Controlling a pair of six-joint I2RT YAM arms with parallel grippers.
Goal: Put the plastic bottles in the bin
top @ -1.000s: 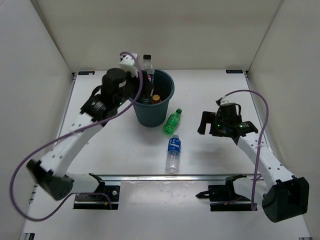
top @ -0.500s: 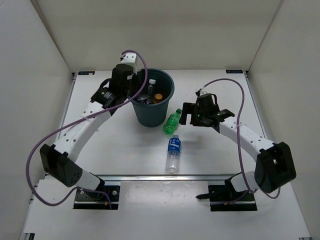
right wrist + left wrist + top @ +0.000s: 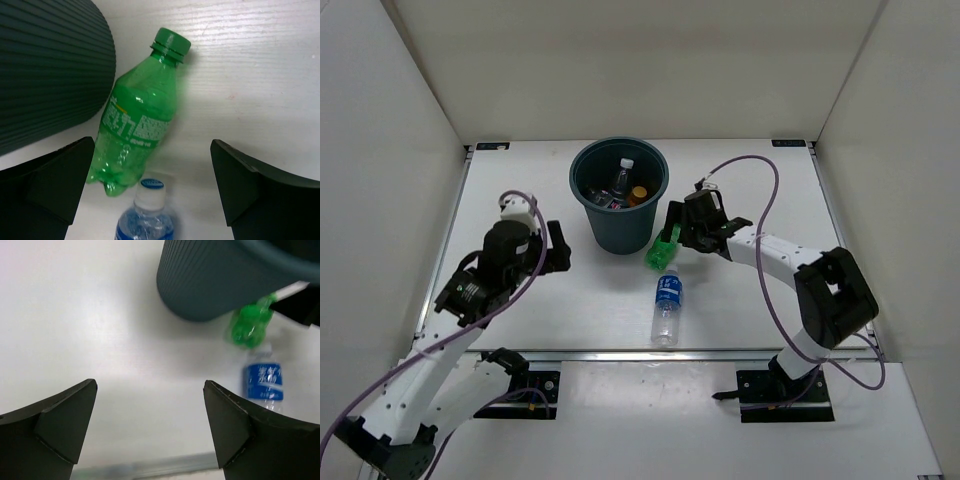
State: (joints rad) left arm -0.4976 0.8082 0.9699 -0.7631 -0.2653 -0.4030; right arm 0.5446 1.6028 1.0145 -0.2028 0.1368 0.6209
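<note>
The dark blue-grey bin (image 3: 582,176) stands at the back middle of the table. Inside it show a clear bottle with a white cap (image 3: 622,173) and an orange bottle (image 3: 638,194). A green bottle (image 3: 663,247) lies against the bin's right foot, with its cap pointing away. My right gripper (image 3: 675,228) hangs open over this green bottle (image 3: 140,115), apart from it. A clear bottle with a blue label (image 3: 666,305) lies just in front. My left gripper (image 3: 560,248) is open and empty, left of the bin (image 3: 225,280).
White walls close the table at the back and on both sides. A metal rail (image 3: 660,352) runs along the near edge. The right arm's purple cable (image 3: 760,165) loops above the table behind that arm.
The left gripper opened over the bin, dropped a clear bottle into it and drew back to the near left. The right gripper swept left to the green bottle.
</note>
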